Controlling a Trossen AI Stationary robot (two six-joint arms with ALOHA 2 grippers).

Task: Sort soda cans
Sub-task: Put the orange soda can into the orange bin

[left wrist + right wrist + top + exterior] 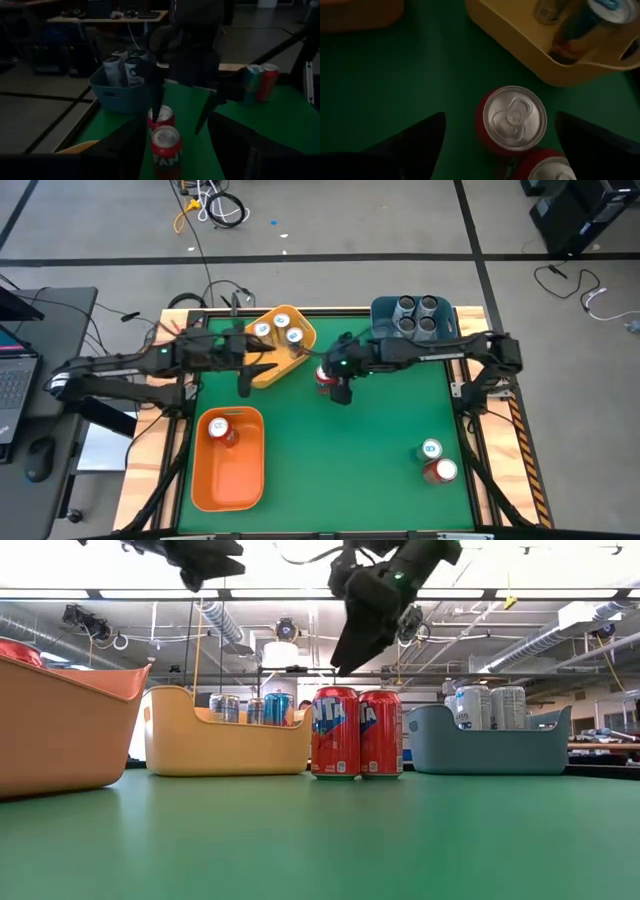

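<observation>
Two red soda cans (336, 733) (380, 733) stand upright side by side on the green table near its far middle (325, 375). My right gripper (342, 390) hangs open above them. In the right wrist view its fingers stand on either side of one can's silver top (512, 120) and clear of it. My left gripper (250, 375) is open and hovers by the near wall of the yellow bin (270, 370). That bin holds three cans with silver tops (281, 322). A red can (222, 430) lies in the orange bin (235, 480). Silver-white cans (417, 313) stand in the blue bin (385, 310).
A teal-topped can (432, 448) and a red can (441, 470) stand together at the table's near right. The orange bin sits near left, with the yellow and blue bins along the far edge. Bare green mat spans the middle and near side.
</observation>
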